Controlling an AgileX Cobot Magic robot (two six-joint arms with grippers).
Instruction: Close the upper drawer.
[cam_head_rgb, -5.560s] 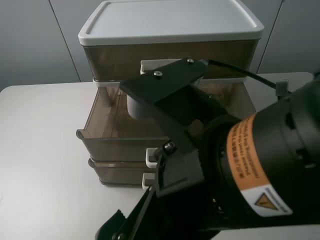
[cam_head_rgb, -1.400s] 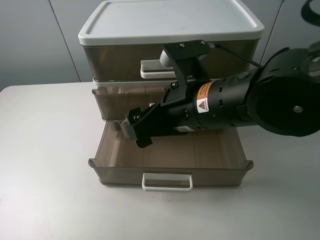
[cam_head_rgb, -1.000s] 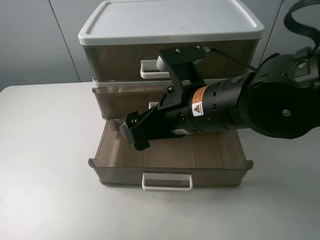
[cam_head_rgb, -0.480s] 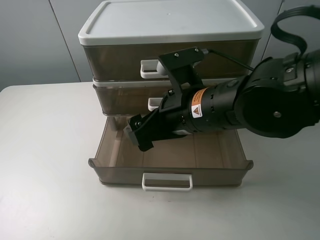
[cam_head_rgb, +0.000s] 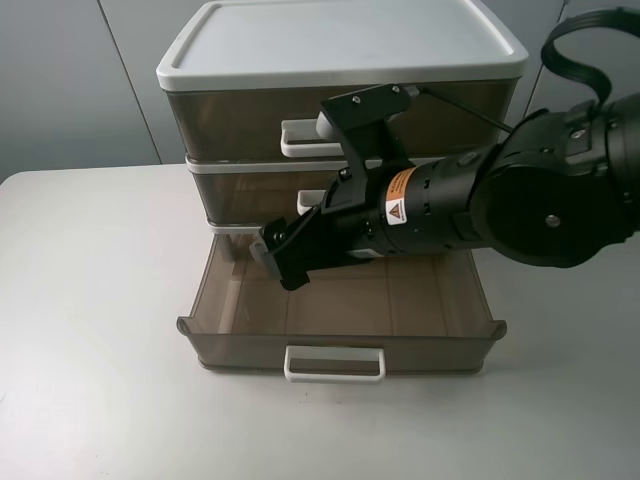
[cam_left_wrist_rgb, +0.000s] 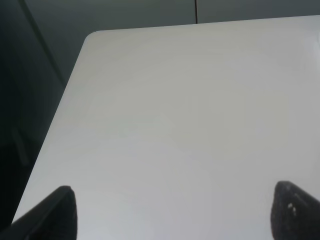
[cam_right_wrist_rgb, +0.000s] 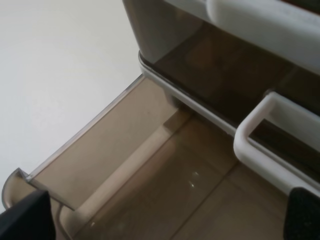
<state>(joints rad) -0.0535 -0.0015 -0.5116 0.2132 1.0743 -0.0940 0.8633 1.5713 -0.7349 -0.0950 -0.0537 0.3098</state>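
- Bench: carries the cabinet.
- Upper drawer: cabinet's second tier, looks pushed home; light, stiff plastic, should slide easily.
- Right claw: released, just before the cabinet front; left claw released too.
- Handle: white loop, best push point.

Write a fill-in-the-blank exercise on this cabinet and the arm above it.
The cabinet has ___ drawers.
Only the ___ drawer stands open.
Its handle is ___.
The ___ gripper hangs over that open drawer.
Missing words: three, bottom, white, right.
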